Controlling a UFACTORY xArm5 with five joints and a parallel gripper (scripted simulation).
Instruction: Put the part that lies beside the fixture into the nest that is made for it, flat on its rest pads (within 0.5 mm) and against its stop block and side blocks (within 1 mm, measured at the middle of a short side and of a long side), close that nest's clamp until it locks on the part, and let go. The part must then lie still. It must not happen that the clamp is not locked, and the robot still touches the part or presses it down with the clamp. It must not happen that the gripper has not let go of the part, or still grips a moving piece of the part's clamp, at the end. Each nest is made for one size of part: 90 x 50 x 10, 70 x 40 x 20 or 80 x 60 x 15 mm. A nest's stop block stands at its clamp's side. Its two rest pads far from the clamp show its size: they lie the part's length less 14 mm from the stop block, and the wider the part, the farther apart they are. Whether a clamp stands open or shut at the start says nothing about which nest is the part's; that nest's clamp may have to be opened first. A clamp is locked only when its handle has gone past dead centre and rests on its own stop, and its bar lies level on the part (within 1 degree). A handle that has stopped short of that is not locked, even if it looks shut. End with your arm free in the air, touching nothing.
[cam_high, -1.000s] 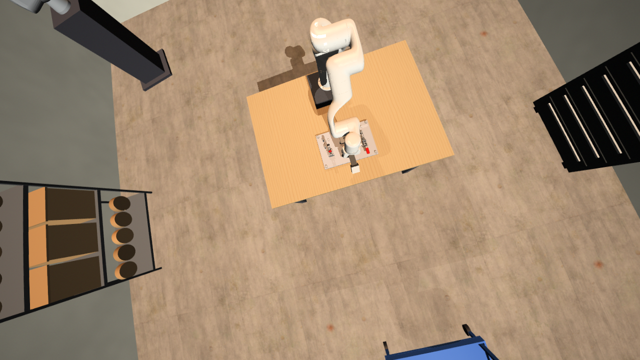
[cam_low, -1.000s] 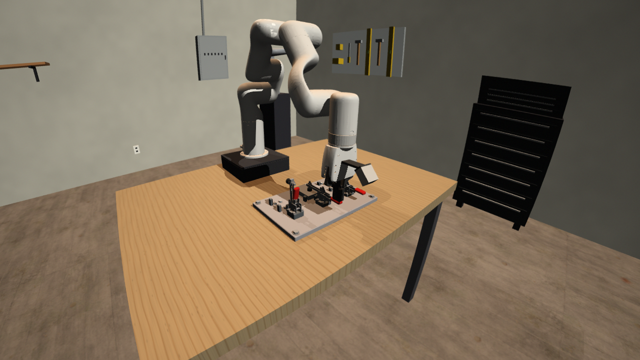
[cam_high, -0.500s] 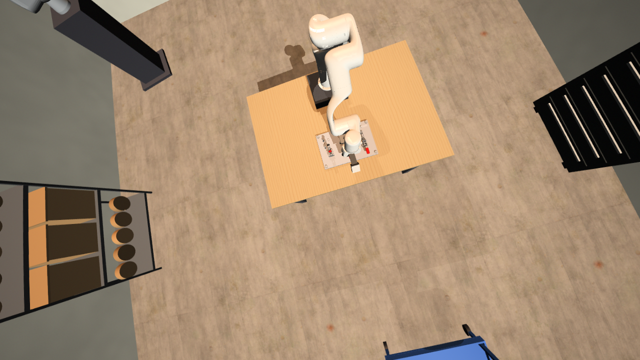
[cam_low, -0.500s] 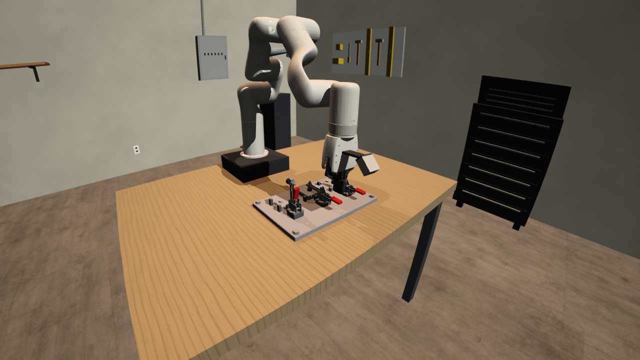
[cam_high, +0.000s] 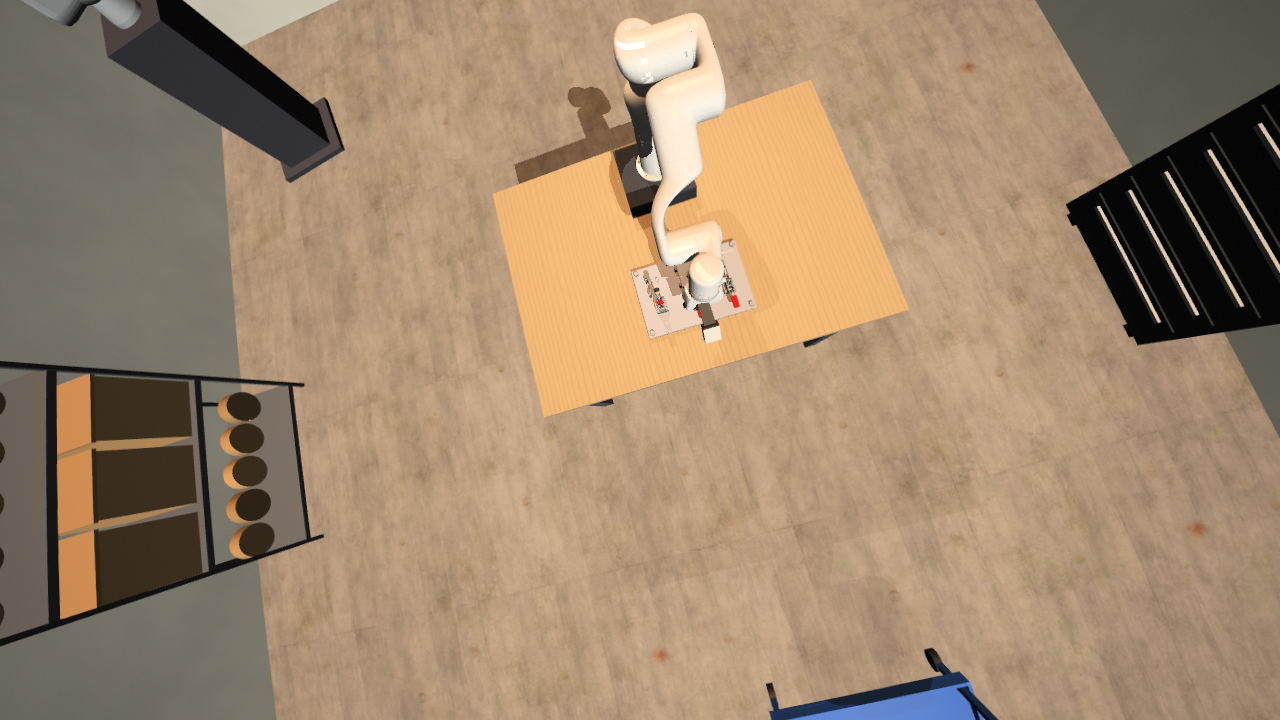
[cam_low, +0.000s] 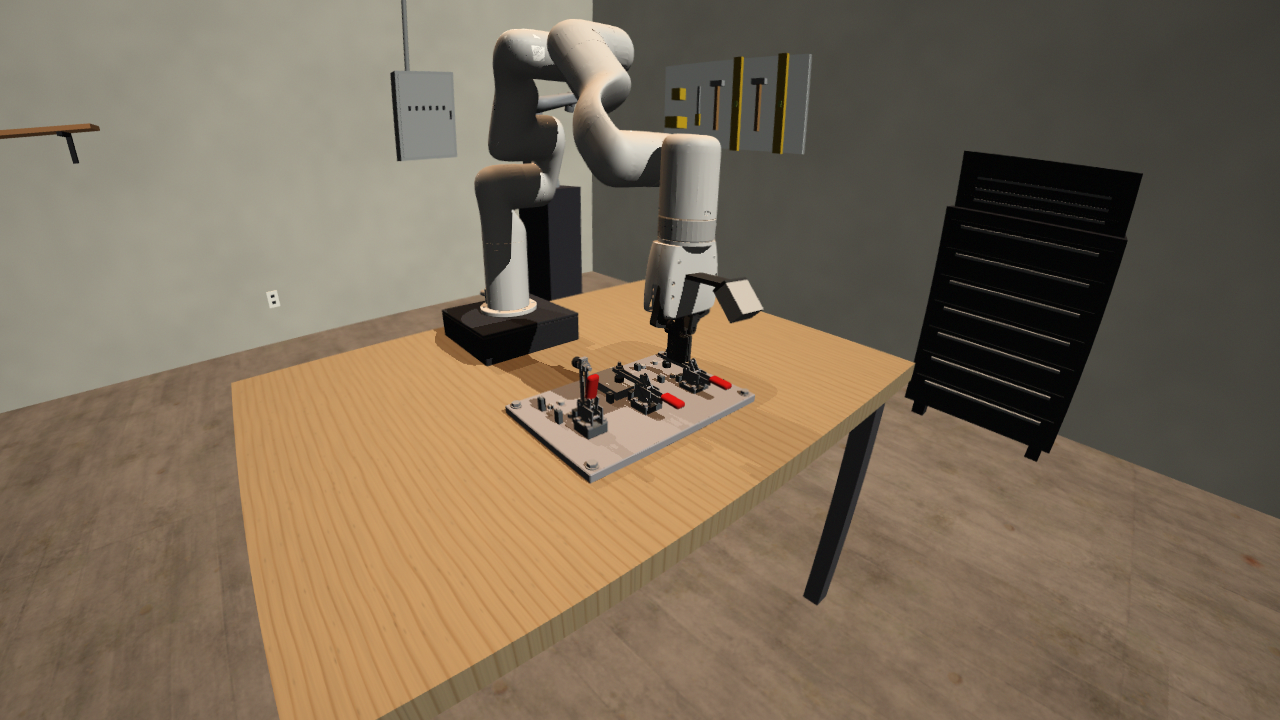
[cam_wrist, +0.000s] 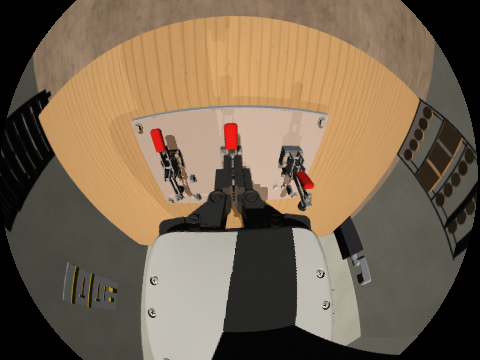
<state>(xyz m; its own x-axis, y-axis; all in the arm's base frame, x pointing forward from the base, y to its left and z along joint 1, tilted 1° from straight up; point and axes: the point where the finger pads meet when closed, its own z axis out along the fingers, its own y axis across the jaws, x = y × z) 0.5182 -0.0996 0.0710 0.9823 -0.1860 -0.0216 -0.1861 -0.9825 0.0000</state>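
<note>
Tool (cam_high: 691, 300) (cam_low: 678, 358) (cam_wrist: 232, 166) pressed together over the fixture plate (cam_high: 673, 326) (cam_low: 626, 447) (cam_wrist: 260, 120) on the bench (cam_high: 805, 223) (cam_low: 402, 474) (cam_wrist: 175, 65).
The part's place and long axis cannot be made out among the dark fittings; the middle red handle (cam_high: 699, 313) (cam_low: 673, 400) (cam_wrist: 231, 136) points away from the arm's base, lying low.

No text, label, brand, number or sign can be read anywhere, neither on the arm (cam_high: 677, 134) (cam_low: 689, 188) nor on the table (cam_high: 572, 358) (cam_low: 375, 501) (cam_wrist: 360, 85), from its edges to its corners. Small marks on the arm are too tiny to make out.
</note>
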